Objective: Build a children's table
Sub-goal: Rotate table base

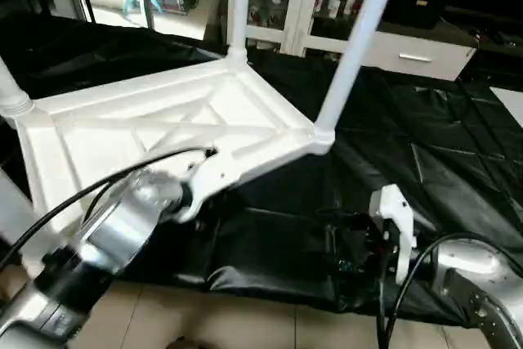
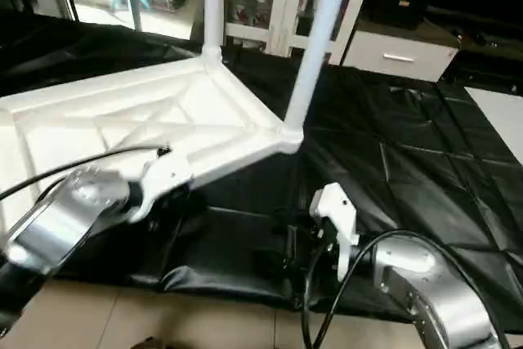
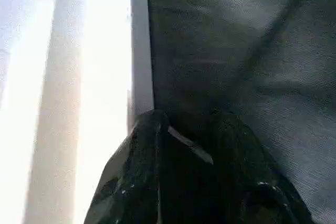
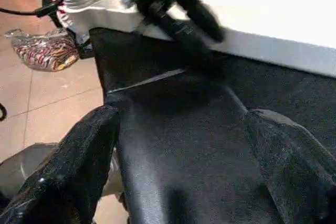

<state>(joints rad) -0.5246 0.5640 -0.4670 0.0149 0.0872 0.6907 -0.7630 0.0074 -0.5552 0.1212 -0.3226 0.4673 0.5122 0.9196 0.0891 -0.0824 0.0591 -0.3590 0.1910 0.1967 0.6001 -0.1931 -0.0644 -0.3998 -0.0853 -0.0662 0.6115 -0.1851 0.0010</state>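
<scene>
Left eye view: the tabletop (image 1: 155, 120) is lying underside up on the black sheet (image 1: 425, 161), four legs (image 1: 351, 46) standing in its sockets. Left wrist view: the left gripper (image 3: 191, 145), fingers narrowly parted, is holding nothing beside the tabletop's edge. Right wrist view: the right gripper (image 4: 184, 166) is gaping wide over the sheet near that edge.

Right tool (image 4: 184, 166) spread wide over black sheet (image 4: 178, 145), white tabletop (image 4: 273, 19) beyond
</scene>
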